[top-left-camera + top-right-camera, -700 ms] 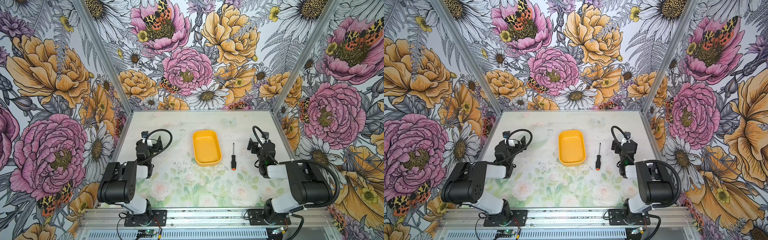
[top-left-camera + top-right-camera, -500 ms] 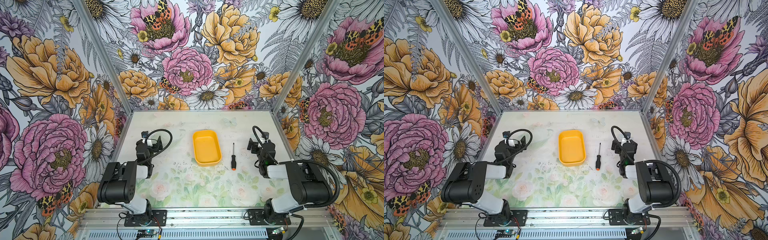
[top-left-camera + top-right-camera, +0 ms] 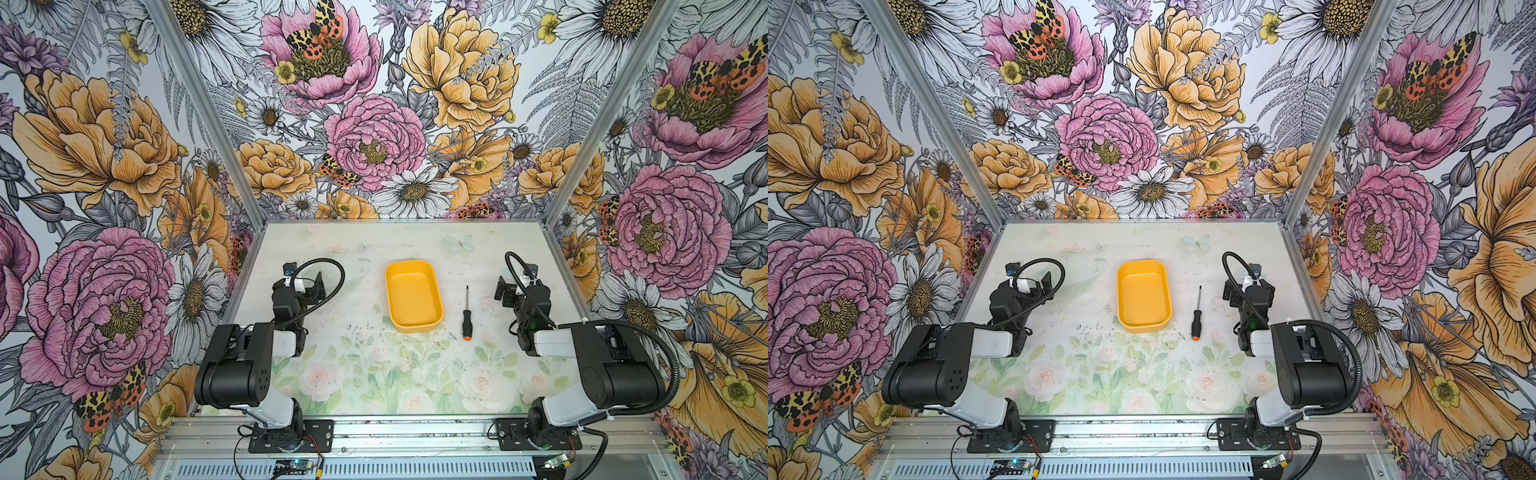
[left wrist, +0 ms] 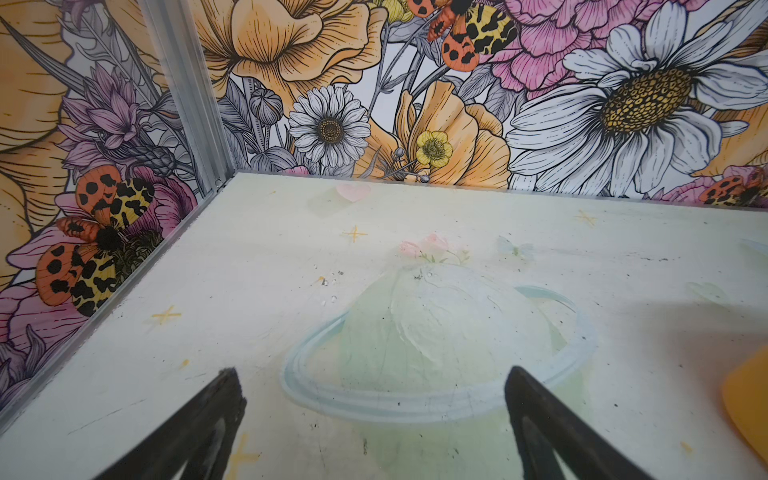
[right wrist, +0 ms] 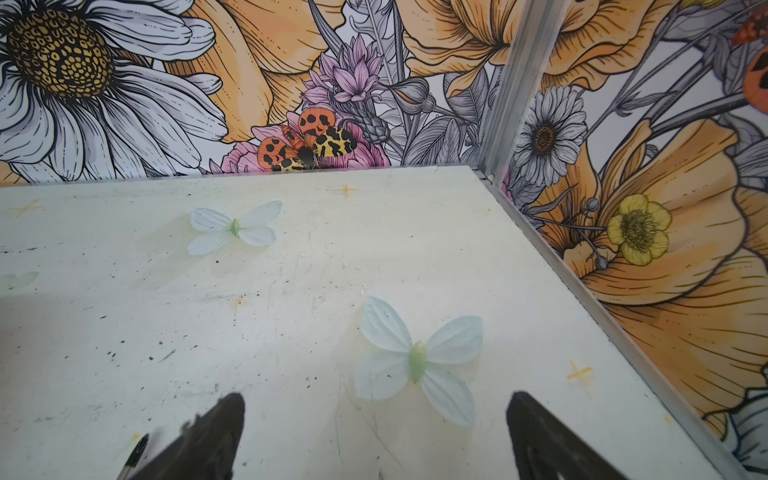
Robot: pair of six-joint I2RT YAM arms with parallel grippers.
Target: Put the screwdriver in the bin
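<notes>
Robotics lab test cell. Small tabletop (image 3: 374, 245) enclosed on three sides by floral-printed wall panels (image 3: 374, 124) set in aluminium corner posts (image 3: 208, 112). Left robot arm (image 3: 241, 365) and right robot arm (image 3: 615, 365) bolted to an aluminium rail (image 3: 415, 436) along the front edge; bare circuit board (image 3: 293, 462) just before it.

- Bare pale tabletop (image 3: 484, 291) lies open between the right gripper (image 3: 515, 289) and the slim black-handled, orange-capped screwdriver (image 3: 466, 314).
- The shallow yellow-orange plastic bin (image 3: 437, 299) stands low-walled just beside it.

Floral-printed walls (image 3: 374, 137), aluminium corner posts (image 3: 205, 112), pale flower-painted tabletop (image 3: 374, 374), even light
</notes>
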